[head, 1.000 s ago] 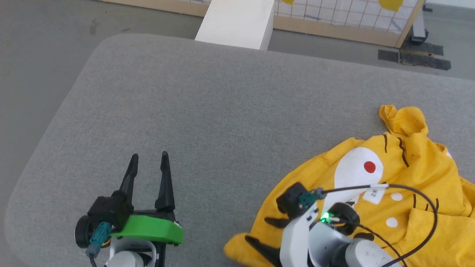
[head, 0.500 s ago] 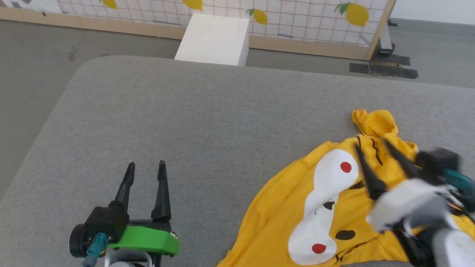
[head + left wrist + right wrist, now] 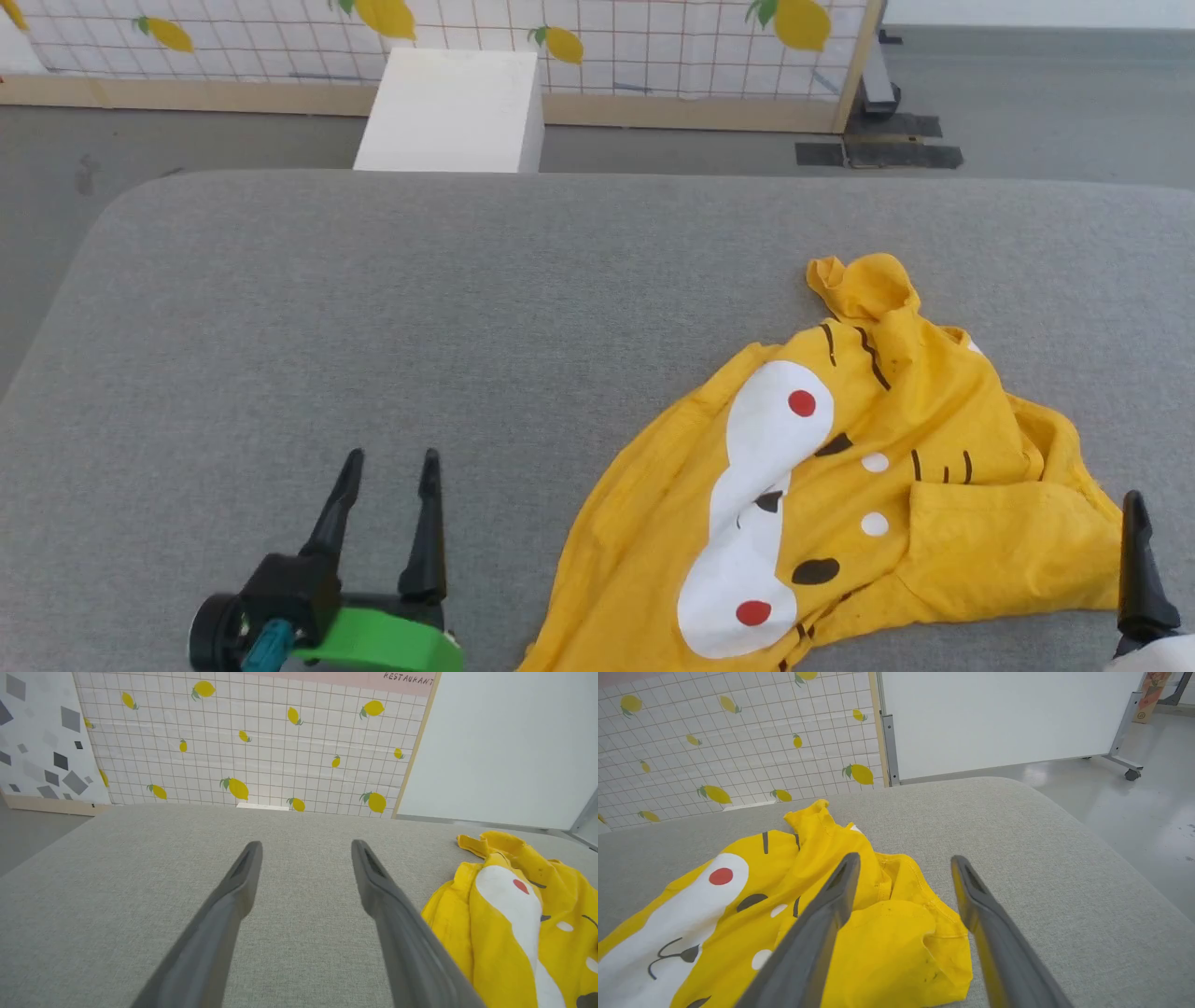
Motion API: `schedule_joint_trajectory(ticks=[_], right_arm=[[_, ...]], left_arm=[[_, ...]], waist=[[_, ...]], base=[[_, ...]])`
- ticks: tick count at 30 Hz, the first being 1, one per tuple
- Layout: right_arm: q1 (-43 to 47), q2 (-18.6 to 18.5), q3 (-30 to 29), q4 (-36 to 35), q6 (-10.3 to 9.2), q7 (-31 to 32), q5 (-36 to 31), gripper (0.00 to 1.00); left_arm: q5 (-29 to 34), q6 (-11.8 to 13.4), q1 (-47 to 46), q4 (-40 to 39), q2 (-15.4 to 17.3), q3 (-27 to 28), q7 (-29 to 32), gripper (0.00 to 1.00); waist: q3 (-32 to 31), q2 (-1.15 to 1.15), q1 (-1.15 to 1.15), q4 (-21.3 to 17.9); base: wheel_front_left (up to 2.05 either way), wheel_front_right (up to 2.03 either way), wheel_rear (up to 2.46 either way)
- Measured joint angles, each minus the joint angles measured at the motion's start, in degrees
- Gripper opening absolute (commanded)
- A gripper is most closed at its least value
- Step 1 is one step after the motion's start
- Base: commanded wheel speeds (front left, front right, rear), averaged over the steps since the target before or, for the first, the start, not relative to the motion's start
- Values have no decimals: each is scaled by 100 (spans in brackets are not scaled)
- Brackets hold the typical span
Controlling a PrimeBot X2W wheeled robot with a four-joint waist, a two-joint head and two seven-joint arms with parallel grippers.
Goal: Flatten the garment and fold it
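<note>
Yellow and crumpled, the garment (image 3: 934, 420) lies on the right half of the grey tabletop (image 3: 467, 299). Its tiger face sits askew, showing a white muzzle, red cheek dots and black stripes. One flap is folded over and the far end is bunched. Left gripper (image 3: 392, 457) and right gripper (image 3: 904, 858): jaws released, grasping nothing.

Matt cloth garment (image 3: 980, 429), rough woven tabletop (image 3: 467, 327)
</note>
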Motion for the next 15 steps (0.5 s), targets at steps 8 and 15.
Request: schedule_joint_trajectory(ticks=[8,15], right_arm=[[-472,-1,-71,-167,0,-88,-27,100],[-810,-1,-93,-501,0,-37,-33,100]], left_arm=[[420,-536,-1436,185,246,-770,821,100],[222,-813,-3150,965,267,-1925,2053,100]], waist=[[325,0,0,-111],[748,0,0,-152]], base=[[0,0,0],[0,0,0]])
